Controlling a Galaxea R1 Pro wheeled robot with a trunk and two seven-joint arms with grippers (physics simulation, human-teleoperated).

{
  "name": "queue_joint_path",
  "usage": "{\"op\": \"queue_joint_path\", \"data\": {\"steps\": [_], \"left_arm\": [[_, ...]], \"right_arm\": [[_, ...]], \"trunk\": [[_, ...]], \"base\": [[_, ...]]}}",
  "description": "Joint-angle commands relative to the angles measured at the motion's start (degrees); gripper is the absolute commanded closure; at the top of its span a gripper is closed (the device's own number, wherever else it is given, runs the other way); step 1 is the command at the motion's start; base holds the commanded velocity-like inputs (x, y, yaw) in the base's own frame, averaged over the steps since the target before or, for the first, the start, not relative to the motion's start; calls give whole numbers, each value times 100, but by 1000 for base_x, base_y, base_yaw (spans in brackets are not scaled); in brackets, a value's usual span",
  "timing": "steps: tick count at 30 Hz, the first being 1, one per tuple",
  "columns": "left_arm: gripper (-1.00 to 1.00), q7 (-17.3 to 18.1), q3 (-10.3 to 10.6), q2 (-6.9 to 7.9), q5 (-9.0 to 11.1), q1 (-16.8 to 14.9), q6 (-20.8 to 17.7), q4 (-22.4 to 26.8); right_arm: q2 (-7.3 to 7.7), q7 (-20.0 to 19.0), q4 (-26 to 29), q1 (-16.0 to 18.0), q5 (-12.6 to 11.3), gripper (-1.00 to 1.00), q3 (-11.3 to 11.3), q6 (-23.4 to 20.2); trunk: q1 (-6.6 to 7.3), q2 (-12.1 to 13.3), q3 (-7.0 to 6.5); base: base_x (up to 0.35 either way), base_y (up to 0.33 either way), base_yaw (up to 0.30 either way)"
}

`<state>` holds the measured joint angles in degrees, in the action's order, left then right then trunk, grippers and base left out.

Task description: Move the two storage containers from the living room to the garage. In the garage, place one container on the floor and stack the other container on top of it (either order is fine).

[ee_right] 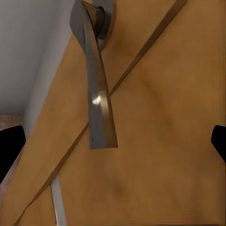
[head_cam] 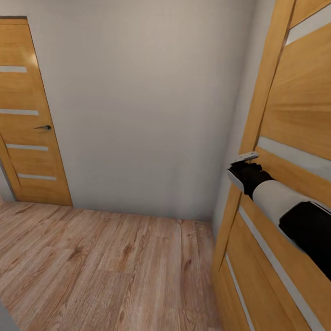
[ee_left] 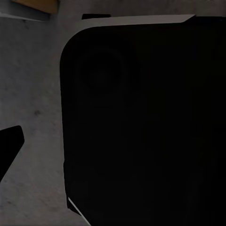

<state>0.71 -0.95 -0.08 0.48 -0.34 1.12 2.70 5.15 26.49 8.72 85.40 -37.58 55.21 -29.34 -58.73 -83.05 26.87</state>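
1. Reaching toward a door: the right arm (head_cam: 279, 204) extends from the head view's right edge to the near wooden slatted door (head_cam: 303, 99). Its end sits just beside the metal lever handle (head_cam: 247, 157); presumably the door must be opened before the robot can pass.
2. Right gripper (ee_right: 113, 146), wrist view: two dark fingertips (ee_right: 9, 148) show at opposite edges of the pic, well apart, so the jaws stand wide open w/ nothing held. The lever handle (ee_right: 96, 84) hangs between them against the door panel (ee_right: 160, 141); contact cannot be judged.
3. Why so placed (judgement): open jaws straddling the lever suit closing on it or pressing it down; the arm is level w/ the handle for that purpose.
4. Left wrist view: a large dark body (ee_left: 141, 127) lies close to the lens, over a grey mottled surface (ee_left: 33, 94). One dark fingertip (ee_left: 8, 146) shows at the edge; jaw opening cannot be told, nor whether anything is held.
5. Surroundings: light wood plank floor (head_cam: 93, 268), plain white wall (head_cam: 144, 97), and a second slatted door (head_cam: 28, 116) w/ a dark handle at the far left, shut.
6. Task things: the storage containers are not visible in these pics; the robot appears to be in transit at a doorway.
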Motion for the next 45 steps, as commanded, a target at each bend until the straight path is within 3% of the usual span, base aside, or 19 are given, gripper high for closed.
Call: {"op": "queue_joint_path", "data": {"steps": [1, 19, 31, 39, 45], "left_arm": [[-100, 8, -11, 0, 5, -2, 11, 0], [-100, 8, -10, 0, 9, -2, 11, 3], [-100, 8, -10, 0, 12, -2, 11, 3], [-100, 8, -11, 0, 8, -2, 11, 3], [-100, 8, -12, 0, 8, -2, 11, 3]], "right_arm": [[23, 47, -10, 3, 11, -100, 42, -72], [310, 40, 2, 3, 5, -100, 34, -72], [337, 40, 7, 3, 5, -100, 34, -72], [483, 32, 39, 3, -3, -100, 28, -72], [438, 32, 79, 3, -1, -100, 18, -83]], "trunk": [[0, -3, 6], [0, -3, 6], [0, -3, 6], [0, -3, 6], [0, -3, 6]], "base": [[0, 0, 0], [0, 0, 0], [0, 0, 0], [0, 0, 0], [0, 0, 0]]}}
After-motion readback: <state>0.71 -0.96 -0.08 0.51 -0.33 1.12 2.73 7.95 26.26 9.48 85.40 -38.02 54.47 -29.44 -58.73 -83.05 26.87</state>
